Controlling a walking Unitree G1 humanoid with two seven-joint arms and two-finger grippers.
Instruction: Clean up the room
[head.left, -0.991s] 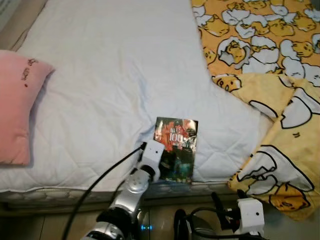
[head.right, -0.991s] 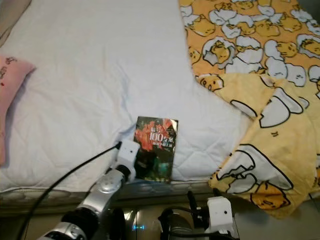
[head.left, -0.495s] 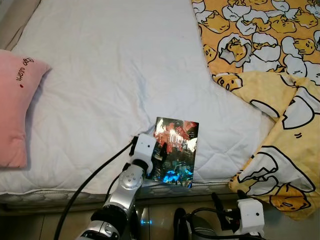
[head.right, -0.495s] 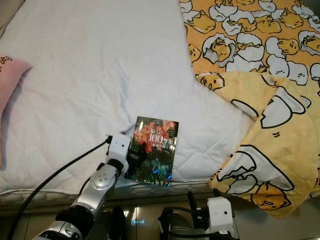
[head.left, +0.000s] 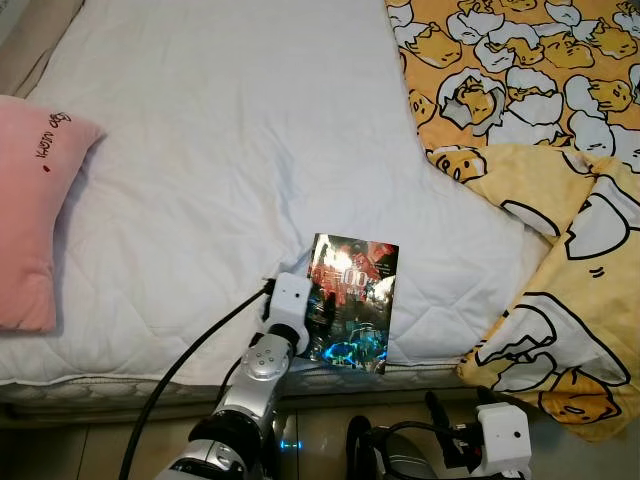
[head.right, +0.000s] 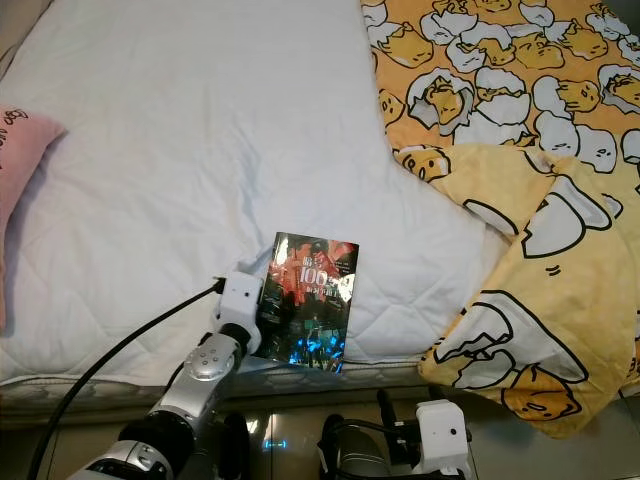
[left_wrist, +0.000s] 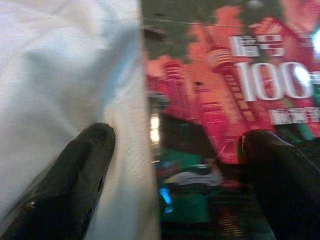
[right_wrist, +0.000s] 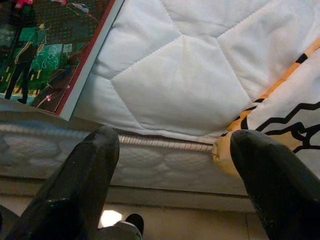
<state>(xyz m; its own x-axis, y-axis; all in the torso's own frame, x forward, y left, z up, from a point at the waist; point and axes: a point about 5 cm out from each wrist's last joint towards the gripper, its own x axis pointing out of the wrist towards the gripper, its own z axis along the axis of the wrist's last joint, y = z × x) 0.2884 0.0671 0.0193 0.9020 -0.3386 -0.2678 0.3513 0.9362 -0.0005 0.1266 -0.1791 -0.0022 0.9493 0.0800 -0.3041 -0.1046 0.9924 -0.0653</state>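
A dark book (head.left: 352, 292) with a red cover picture and "100" on it lies flat on the white quilted bed (head.left: 220, 150), near its front edge. My left gripper (left_wrist: 175, 145) is open at the book's left edge. One finger (left_wrist: 82, 167) rests over the white sheet and the other finger (left_wrist: 282, 172) over the cover (left_wrist: 240, 85). My right gripper (right_wrist: 172, 150) hangs low in front of the mattress side, open with nothing between its fingers; the book's near corner (right_wrist: 45, 45) lies beyond it.
A yellow blanket (head.left: 540, 150) with a cartoon egg print covers the bed's right side and drapes over the front edge. A pink pillow (head.left: 30, 200) lies at the left. A black cable (head.left: 190, 370) runs along my left arm. Floor shows below the mattress edge.
My left wrist has shifted slightly left along the book's left edge, and glare now shows on the book's near part. The book stays in place. The right arm has not moved.
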